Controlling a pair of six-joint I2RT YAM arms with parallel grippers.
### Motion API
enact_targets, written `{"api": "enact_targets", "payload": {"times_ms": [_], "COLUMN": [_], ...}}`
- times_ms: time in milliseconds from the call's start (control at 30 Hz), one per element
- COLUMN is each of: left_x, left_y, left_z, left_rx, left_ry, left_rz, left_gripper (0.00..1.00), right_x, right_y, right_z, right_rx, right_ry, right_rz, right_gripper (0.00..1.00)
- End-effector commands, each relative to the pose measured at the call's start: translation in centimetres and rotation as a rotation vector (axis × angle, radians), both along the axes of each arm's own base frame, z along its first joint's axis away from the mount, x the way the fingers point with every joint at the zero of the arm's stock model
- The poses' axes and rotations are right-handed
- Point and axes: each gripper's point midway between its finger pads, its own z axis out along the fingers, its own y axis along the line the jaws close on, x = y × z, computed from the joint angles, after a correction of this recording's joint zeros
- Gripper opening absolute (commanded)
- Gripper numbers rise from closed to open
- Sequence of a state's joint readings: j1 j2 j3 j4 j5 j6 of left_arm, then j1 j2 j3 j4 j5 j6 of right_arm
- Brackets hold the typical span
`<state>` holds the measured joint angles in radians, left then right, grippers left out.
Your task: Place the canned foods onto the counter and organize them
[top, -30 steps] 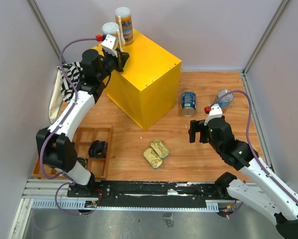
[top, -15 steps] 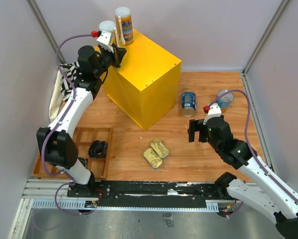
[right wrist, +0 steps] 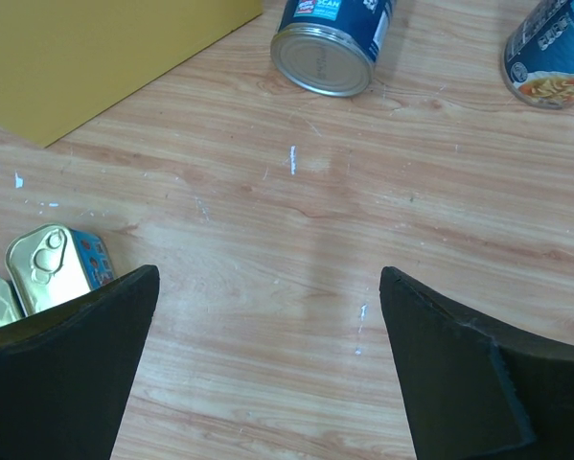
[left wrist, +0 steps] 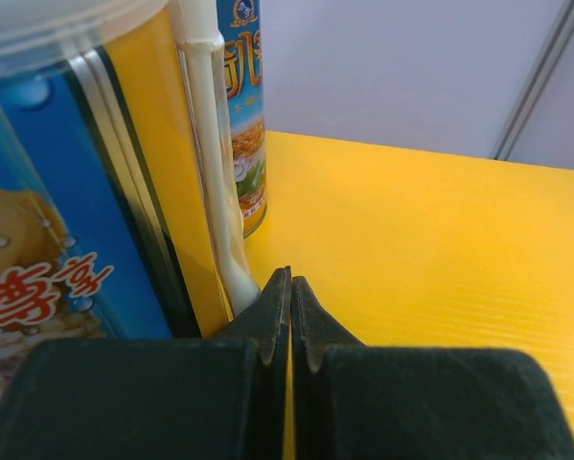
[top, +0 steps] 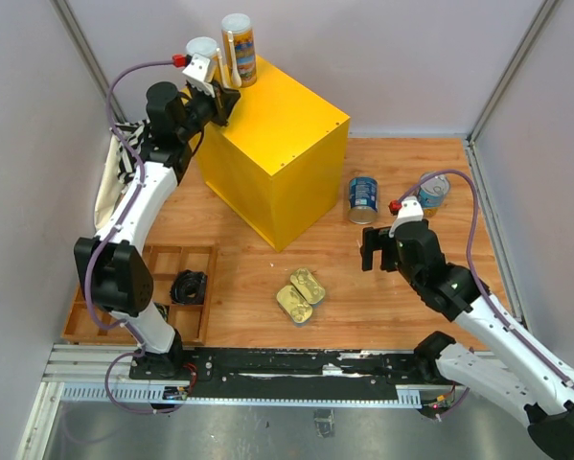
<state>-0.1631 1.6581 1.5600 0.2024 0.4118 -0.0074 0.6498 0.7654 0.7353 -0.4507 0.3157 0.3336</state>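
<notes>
At the far left corner of the counter [top: 287, 115], the left gripper [left wrist: 288, 287] is closed on nothing, its jaws pressed together just beside the near tall can [left wrist: 66, 192]; the far tall can [left wrist: 243, 105] stands upright on the yellow top a little behind. Whether the base of the near tall can sits fully on the top is hidden; if it is close to the edge, a sideways brush from the closed fingers could tip it or push it off, or knock it into its neighbour. The right gripper [right wrist: 269, 278] hangs wide open over the table [right wrist: 296, 220], holding nothing; a blue can [right wrist: 330, 38], a second blue can [right wrist: 552, 53] and two gold tins [top: 309, 285] are off the counter on the wood; a low sweep there could send a can rolling. The table is scuffed pale wood; plain grey walls [top: 392, 57] close it in, with a wooden tray [top: 176, 250] and a striped cloth [top: 128, 158] at the left.
</notes>
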Motion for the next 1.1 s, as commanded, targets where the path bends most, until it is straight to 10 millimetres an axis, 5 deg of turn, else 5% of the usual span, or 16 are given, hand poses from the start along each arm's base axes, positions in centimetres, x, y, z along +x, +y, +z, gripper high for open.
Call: {"api": "enact_targets", "payload": {"times_ms": [0, 1067], "left_x": [0.5, 2.8], "left_y": [0.3, 0.5], "left_z": [1.4, 1.3], "left_rx": [-0.001, 0.005], "left_ry": [-0.034, -0.029], "left_rz": [-0.021, -0.067], "left_gripper": [0.0, 0.0], "right_x": [1.0, 1.9], "right_y": [-0.4, 0.1], "right_z": [0.9, 0.7], "right_rx": [0.007, 0.017], "right_ry": [-0.031, -0.019], "right_rz": [-0.024, -0.035], "right_gripper": [0.98, 0.98]}}
